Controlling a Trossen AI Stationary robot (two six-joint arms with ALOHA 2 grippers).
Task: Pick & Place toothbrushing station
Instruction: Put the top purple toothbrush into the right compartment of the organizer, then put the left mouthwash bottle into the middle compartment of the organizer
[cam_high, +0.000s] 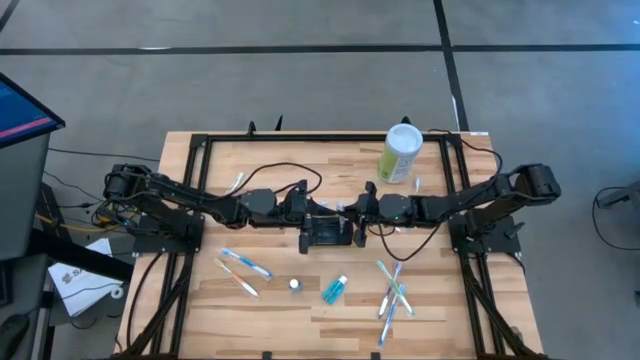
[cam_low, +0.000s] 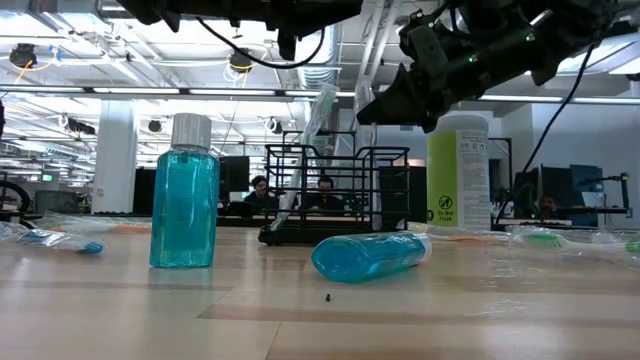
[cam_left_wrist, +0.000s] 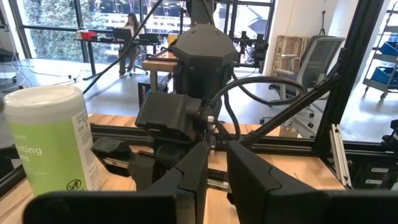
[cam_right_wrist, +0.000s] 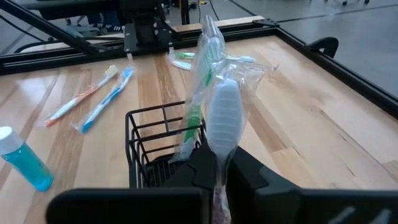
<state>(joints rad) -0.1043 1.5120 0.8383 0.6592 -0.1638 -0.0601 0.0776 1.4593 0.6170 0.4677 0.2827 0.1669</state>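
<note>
- Caddy (cam_high: 327, 233), black wire mesh, sits mid-table (cam_high: 480, 300) between both arms.
- Right claw (cam_right_wrist: 221, 171) pinches a wrapped toothbrush (cam_right_wrist: 221, 118) over it; release should come only once the brush stands inside.
- Left claw (cam_left_wrist: 214, 177) sits beside, apparently empty, narrowly parted.
- Two blue bottles (cam_low: 184, 195), one green canister (cam_high: 402, 153).

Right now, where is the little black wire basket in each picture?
High view: the black wire basket sits mid-table between both grippers.
Low view: basket stands behind the lying blue bottle.
Left wrist view: I cannot make it out.
Right wrist view: basket near the bottom, a wrapped toothbrush above it.
Shared landmark: the green canister.
</note>
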